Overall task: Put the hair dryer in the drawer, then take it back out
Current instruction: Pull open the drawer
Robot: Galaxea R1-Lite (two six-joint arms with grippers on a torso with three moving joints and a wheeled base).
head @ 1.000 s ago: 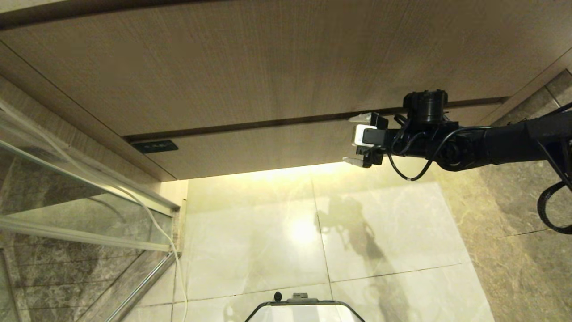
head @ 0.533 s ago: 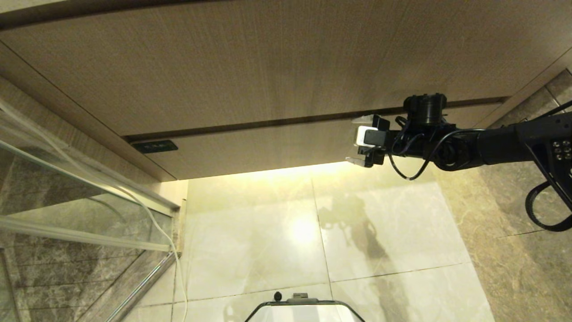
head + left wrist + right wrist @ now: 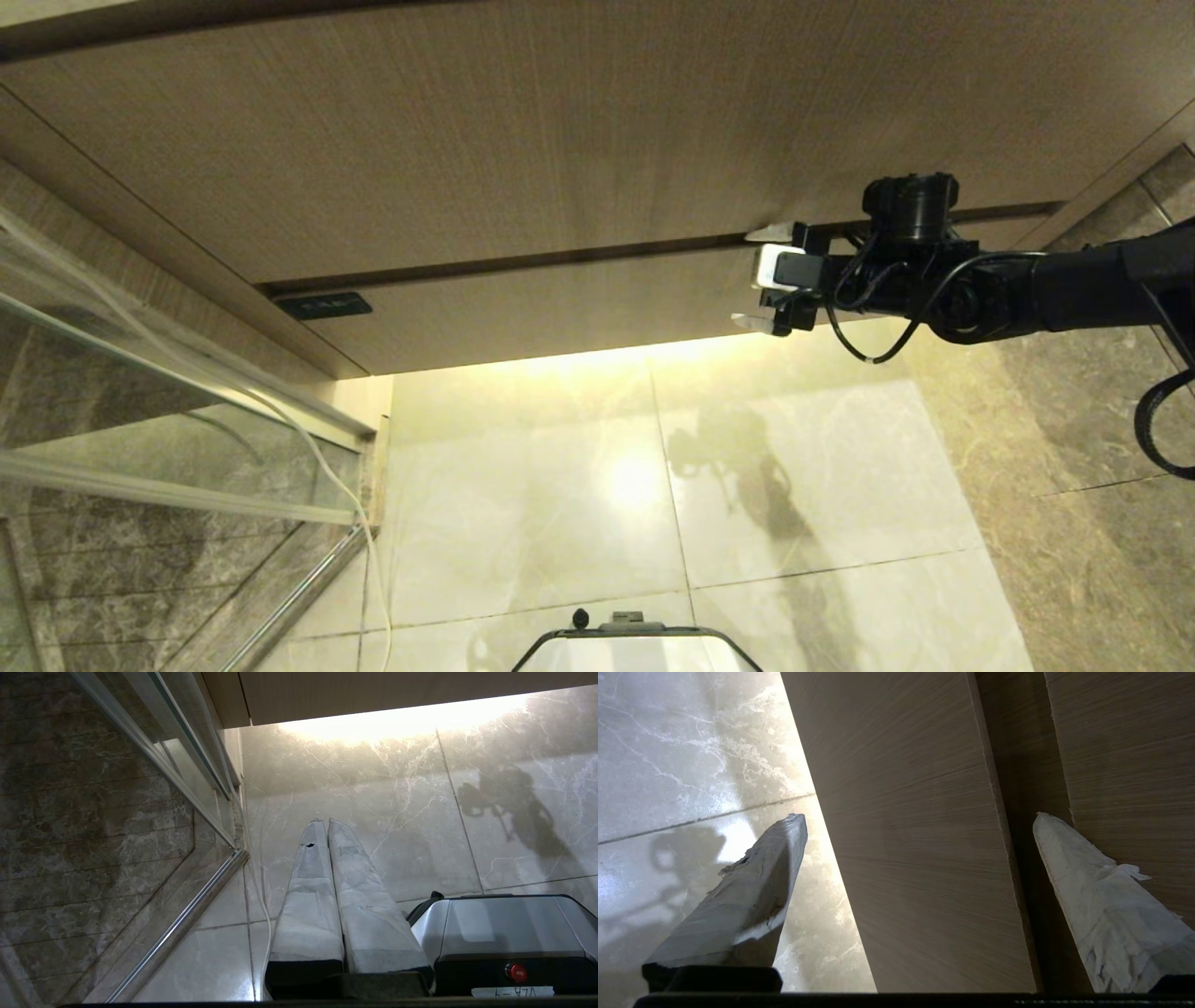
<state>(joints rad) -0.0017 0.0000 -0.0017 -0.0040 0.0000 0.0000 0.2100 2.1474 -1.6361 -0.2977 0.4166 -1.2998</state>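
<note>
Head view: the right gripper [image 3: 758, 279], fingers spread wide and holding nothing, straddles the closed light-brown wood-grain drawer front [image 3: 560, 308]. Left gripper [image 3: 322, 826] fingers pressed together over the marble floor [image 3: 373, 788].

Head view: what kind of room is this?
Probably a bathroom: glossy marble floor tiles, a glass partition with a metal frame, and a floating wood-grain cabinet whose closed drawer has light glowing beneath. The right claw hovers open at the drawer front.

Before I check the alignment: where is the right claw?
In the head view, the open right claw is at the right, straddling the closed drawer front.
</note>
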